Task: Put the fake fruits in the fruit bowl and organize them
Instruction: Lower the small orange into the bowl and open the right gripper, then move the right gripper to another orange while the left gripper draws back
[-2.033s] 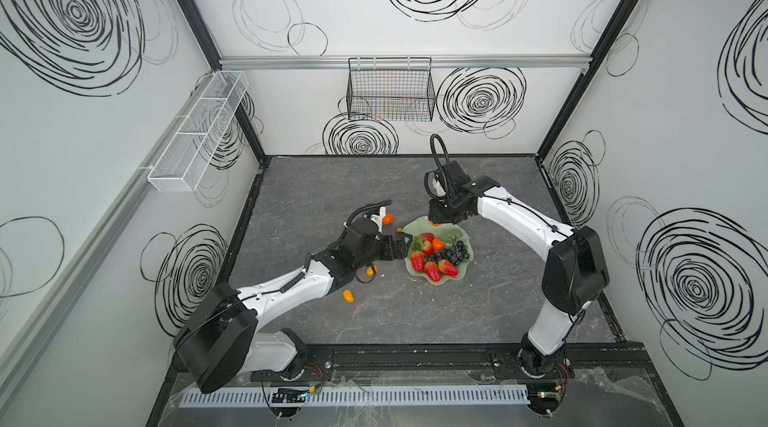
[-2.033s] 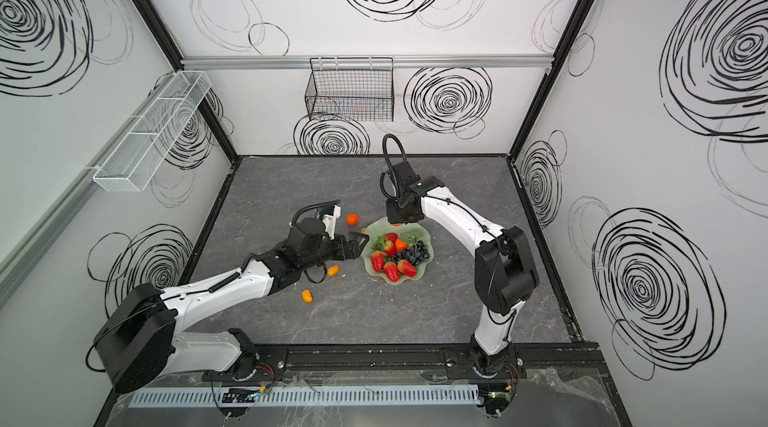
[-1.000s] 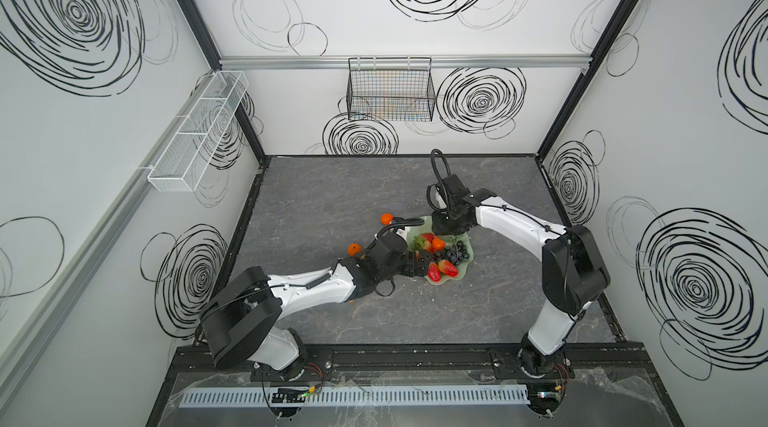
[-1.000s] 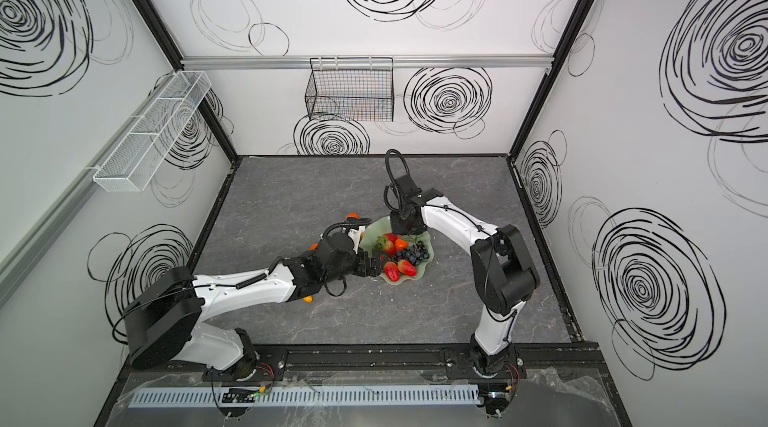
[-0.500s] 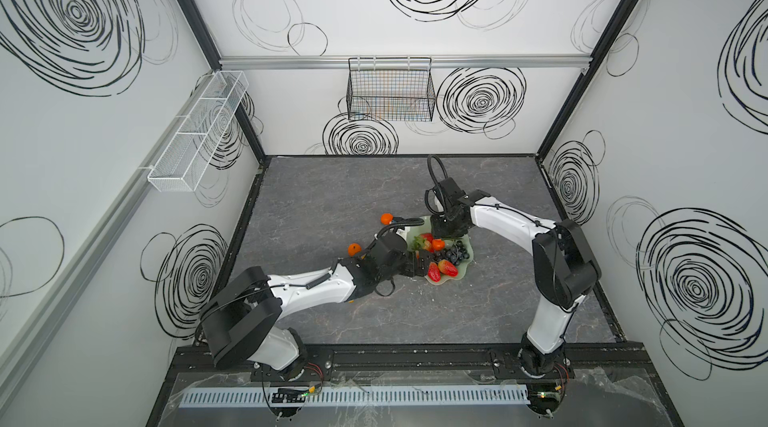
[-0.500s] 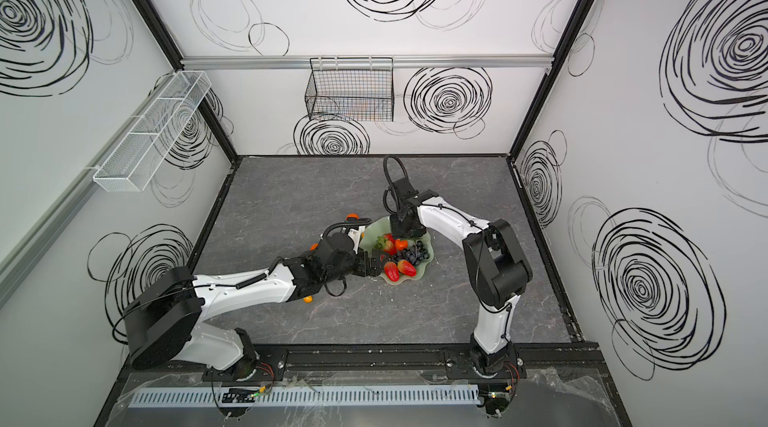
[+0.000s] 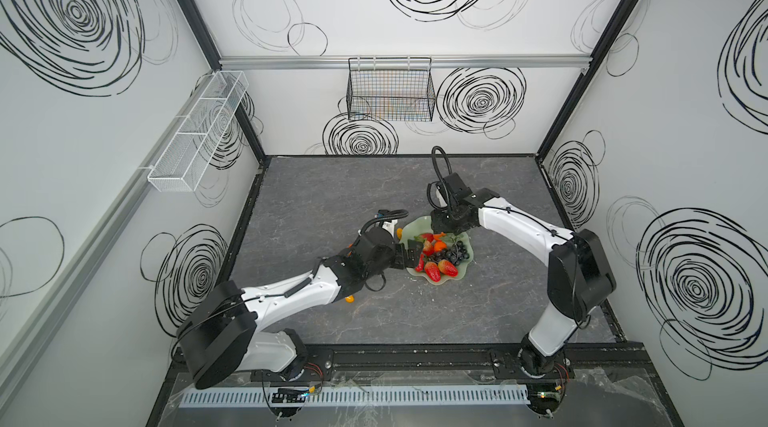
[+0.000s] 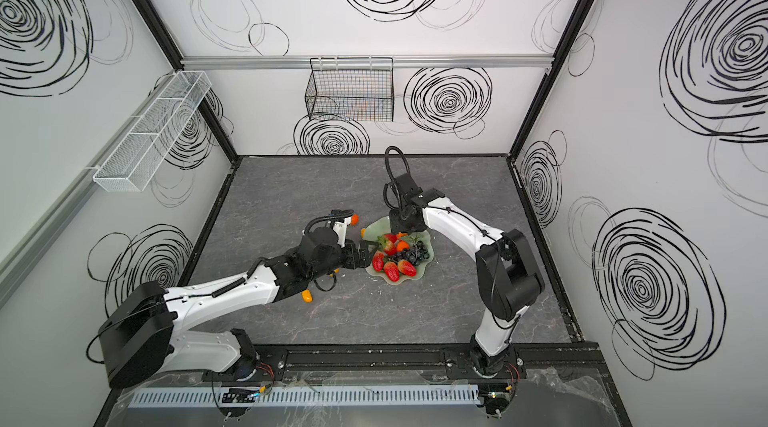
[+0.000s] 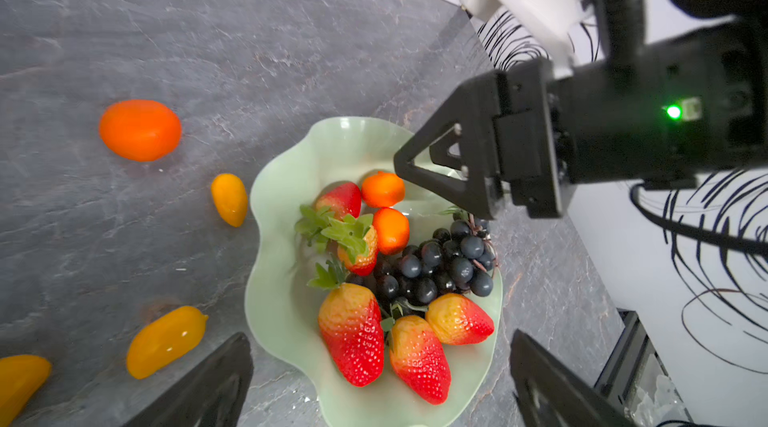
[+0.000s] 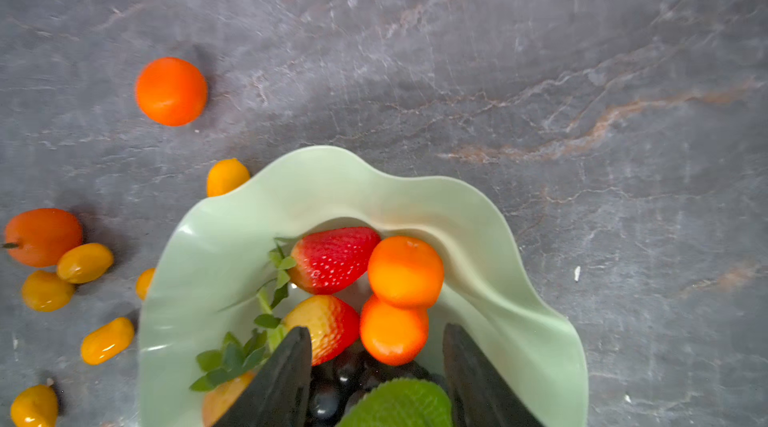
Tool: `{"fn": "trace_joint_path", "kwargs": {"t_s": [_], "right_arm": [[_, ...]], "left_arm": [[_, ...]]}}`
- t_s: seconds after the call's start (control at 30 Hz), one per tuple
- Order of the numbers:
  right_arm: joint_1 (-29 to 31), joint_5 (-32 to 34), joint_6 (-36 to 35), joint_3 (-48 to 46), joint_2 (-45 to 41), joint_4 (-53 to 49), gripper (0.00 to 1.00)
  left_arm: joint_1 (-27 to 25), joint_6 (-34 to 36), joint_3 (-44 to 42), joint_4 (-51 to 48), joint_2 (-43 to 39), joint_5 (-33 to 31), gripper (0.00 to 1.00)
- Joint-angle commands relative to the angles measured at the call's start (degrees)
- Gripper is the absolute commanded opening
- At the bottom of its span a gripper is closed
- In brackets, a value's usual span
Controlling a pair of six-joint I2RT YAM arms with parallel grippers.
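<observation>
The fruit bowl (image 7: 417, 224) is sitting centrally, holding strawberries (image 9: 353, 333), tangerines (image 10: 405, 271) and grapes (image 9: 436, 271); kumquats (image 9: 166, 339) are lying left of it. The left gripper (image 7: 409, 252) is gaping wide at its left rim; the right gripper (image 10: 377, 333) is hovering half-spread, empty, over its far side

Kumquat (image 7: 350, 299) half under left arm (image 7: 291, 292)

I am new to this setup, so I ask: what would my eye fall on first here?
First, the pale green bowl on the grey table, holding red strawberries, dark grapes and two tangerines. Next, the left tool and the right tool, both open, close to it. Loose yellow and orange fruits lie on the table beside it.
</observation>
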Motion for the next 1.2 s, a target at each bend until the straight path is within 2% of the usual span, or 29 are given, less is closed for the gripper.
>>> {"fn": "trace_joint_path", "kwargs": {"t_s": [0.0,0.37,0.67,0.87,1.17], "right_arm": [[3.3,1.5,-0.3,2.6,-0.7,2.6,0.55],[9.9,1.9,-2.1,18.3,13.2,0.8,0.55],[10.2,1.5,-2.9,34.3,27.4,-4.0,0.57],[9.8,0.9,-3.3,43.7,34.7,-7.9,0.62],[9.7,0.4,-3.8,51.8,41.7,-11.9,0.64]], "left_arm": [[3.5,0.1,-2.7,-0.8,-3.3,-0.2,0.99],[17.5,-0.4,-10.4,-1.2,-10.1,5.3,0.99],[26.4,-1.3,-13.6,1.8,-11.6,10.8,0.99],[30.1,-1.7,-14.1,4.1,-10.6,13.7,0.99],[31.6,-1.6,-13.7,4.7,-9.6,15.3,0.99]]}}
